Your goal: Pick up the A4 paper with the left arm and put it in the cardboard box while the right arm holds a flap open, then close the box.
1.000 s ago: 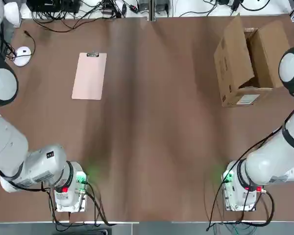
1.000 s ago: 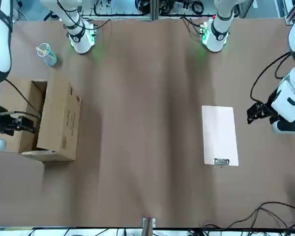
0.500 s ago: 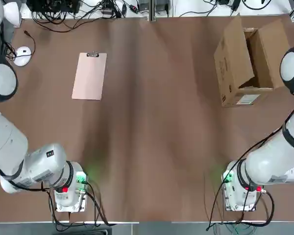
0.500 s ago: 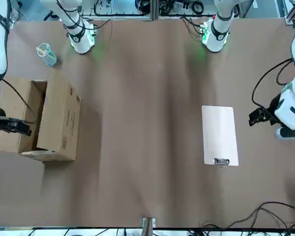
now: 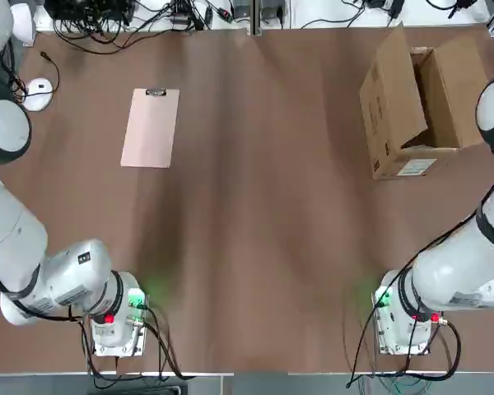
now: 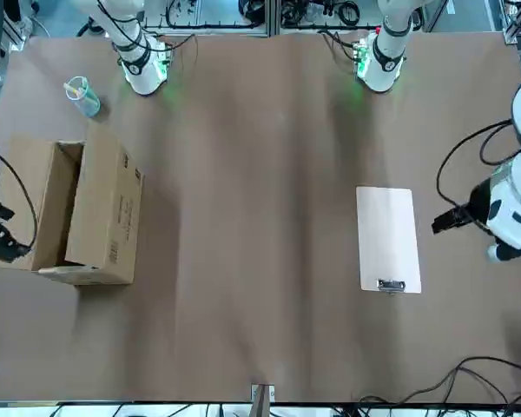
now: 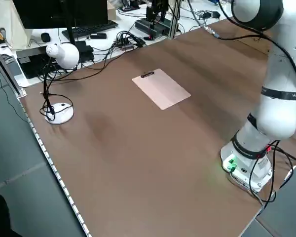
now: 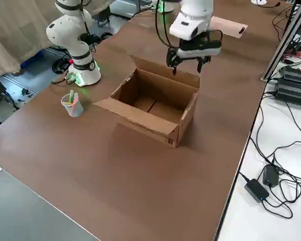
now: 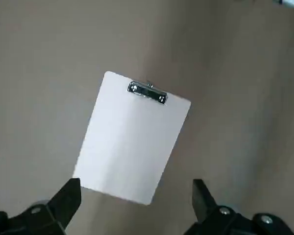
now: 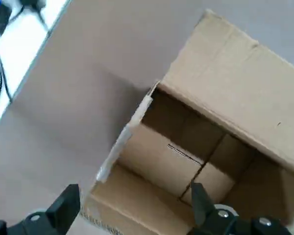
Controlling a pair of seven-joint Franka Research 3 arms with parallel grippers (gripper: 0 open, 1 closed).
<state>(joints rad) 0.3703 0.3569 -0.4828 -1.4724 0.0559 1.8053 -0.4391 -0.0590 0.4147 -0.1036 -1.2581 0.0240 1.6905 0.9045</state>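
As the right gripper [image 10: 136, 186], spread wide, edges outward at the box [image 10: 245, 68], its flap-hold remains ahead.
Left gripper [image 9: 136, 181], also wide, hovers near the paper [image 9: 130, 142].

Your robot's left arm [image 5: 20, 239] had glossy white links, dark-grey joint rings, black cables and, at four o'clock, a green-lit base.

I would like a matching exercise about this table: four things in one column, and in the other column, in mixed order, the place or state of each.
1. clipboard
2. cardboard box
3. cup
4. left gripper

A. holds pens or sticks
B. fingers open, above the table
C. lies flat, metal clip attached
D. stands with its top open

1-C, 2-D, 3-A, 4-B
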